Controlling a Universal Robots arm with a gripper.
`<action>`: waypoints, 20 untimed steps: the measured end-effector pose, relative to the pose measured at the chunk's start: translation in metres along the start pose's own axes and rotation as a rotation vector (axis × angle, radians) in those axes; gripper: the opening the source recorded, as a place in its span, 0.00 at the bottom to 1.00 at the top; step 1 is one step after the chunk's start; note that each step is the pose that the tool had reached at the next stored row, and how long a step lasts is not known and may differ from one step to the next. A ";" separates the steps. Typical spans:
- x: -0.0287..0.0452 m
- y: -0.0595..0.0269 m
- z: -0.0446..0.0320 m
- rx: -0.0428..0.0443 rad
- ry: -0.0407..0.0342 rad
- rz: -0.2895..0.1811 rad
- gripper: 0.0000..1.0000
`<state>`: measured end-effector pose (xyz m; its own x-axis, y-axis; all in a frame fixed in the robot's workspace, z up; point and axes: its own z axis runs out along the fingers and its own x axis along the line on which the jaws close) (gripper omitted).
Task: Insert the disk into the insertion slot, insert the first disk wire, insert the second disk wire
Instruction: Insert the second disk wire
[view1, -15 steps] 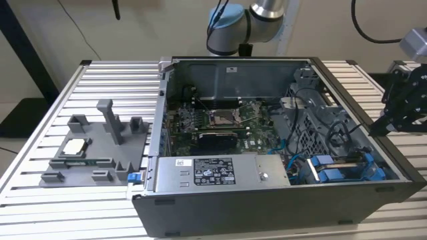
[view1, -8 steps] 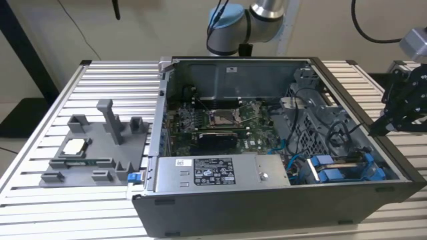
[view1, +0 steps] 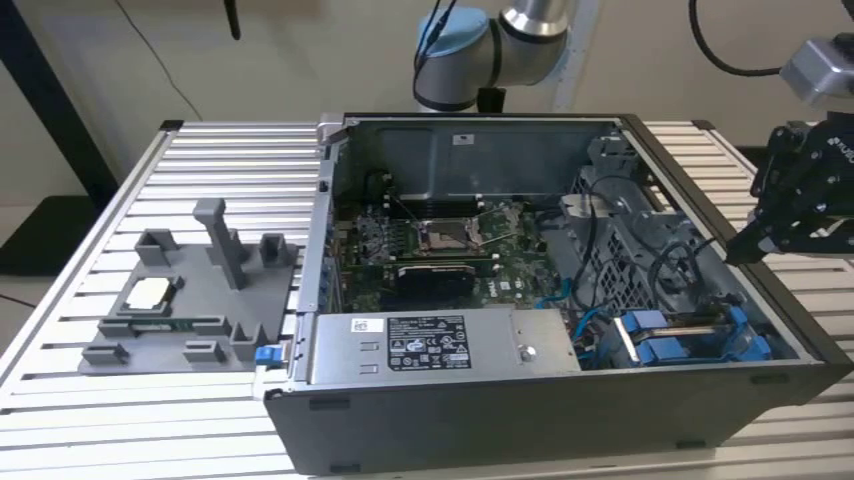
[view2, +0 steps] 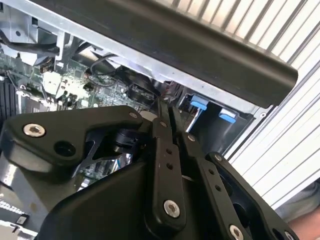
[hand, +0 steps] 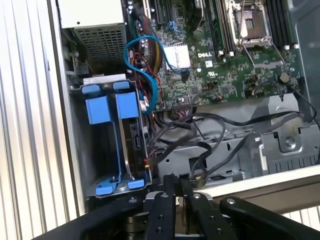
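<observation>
— Sitting edge-on in the insertion slot (hand: 102, 160), at a corner of the open computer case (view1: 534, 430), the disk (hand: 132, 142) shows its blue carrier frame and looks to be fully seated. And the gripper?

— Outside the case, above the wall on the exterior view's right. The gripper (view1: 742, 248) hangs with its fingers (hand: 165, 210) nearly closed, apparently on a black cable.

— Which way does the disk lie from it?

— Lower, toward the exterior view's left, just inside that wall. Its long axis runs toward the wall, end-on to the gripper.

— The wires?

— A blue cable (hand: 150, 85) loops from beside the cage over the motherboard (hand: 225, 70). Black wires (hand: 210, 122) trail near the disk; whether any is plugged in, I cannot tell.
</observation>
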<state>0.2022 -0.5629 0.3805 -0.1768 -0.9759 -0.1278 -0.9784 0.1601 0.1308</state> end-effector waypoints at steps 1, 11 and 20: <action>-0.0003 0.0032 -0.0020 0.0000 -0.0001 0.000 0.16; 0.0032 0.0461 -0.0060 0.0015 -0.0008 0.000 0.16; 0.0054 0.0574 -0.0046 0.0083 0.0029 -0.002 0.16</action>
<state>0.1456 -0.5597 0.3918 -0.1748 -0.9766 -0.1251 -0.9796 0.1597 0.1224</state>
